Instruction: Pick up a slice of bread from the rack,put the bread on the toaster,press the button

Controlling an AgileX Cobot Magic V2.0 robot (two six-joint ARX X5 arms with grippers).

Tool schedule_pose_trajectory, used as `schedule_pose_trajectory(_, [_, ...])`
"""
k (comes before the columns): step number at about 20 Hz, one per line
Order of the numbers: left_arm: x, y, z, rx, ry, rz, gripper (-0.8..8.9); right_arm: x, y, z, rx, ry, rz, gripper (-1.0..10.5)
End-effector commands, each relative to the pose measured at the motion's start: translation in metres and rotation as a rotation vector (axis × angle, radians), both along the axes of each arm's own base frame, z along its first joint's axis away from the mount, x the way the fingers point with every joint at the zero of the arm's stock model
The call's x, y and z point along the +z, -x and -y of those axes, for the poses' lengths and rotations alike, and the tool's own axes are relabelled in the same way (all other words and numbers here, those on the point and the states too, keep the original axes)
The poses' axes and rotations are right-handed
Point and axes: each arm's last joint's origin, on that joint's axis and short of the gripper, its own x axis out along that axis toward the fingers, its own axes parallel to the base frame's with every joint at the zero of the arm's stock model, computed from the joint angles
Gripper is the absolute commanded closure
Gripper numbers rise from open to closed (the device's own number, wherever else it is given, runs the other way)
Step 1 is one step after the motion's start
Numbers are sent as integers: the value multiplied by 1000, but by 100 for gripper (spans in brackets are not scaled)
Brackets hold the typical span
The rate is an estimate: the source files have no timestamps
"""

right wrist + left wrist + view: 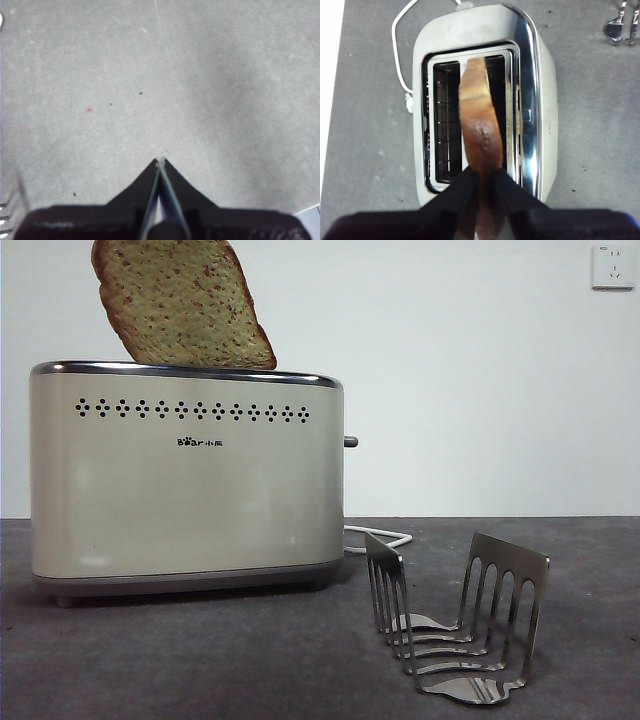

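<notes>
The slice of bread (185,302) hangs tilted, its lower edge dipping into the top of the cream toaster (185,480). In the left wrist view my left gripper (484,181) is shut on the slice of bread (480,125), crust edge toward the camera, right over the toaster's (532,100) open slot. The gripper itself is above the front view's top edge. The button (350,442) sticks out from the toaster's right narrow side. The steel rack (455,615) stands without bread at the front right. My right gripper (161,162) is shut, holding nothing, over bare grey table.
The toaster's white cord (385,537) lies behind it on the dark table; it also shows in the left wrist view (397,45). A white wall socket (612,265) is at the top right. A corner of the rack (620,25) shows in the left wrist view.
</notes>
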Motion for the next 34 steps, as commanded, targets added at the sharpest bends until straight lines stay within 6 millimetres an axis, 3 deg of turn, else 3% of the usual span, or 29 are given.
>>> schedule_pose_trajectory(1, [-4,-4,3,-8,-5,-13,826,1,0,0,8,5,11,946])
schedule_pose_trajectory(6, [-17,-13,13,-27,-40,-47,826,1,0,0,7,4,10,946])
schedule_pose_trajectory(18, [-19,-15,12,17,-37,-54,826,2,-1,0,6,3,17,946])
schedule_pose_trajectory(23, [-48,-16,17,-2,-153,-113,826,2,-1,0,6,3,17,946])
schedule_pose_trajectory(34, [-55,-22,18,13,-206,-112,823,2,-1,-1,30,-25,23,946])
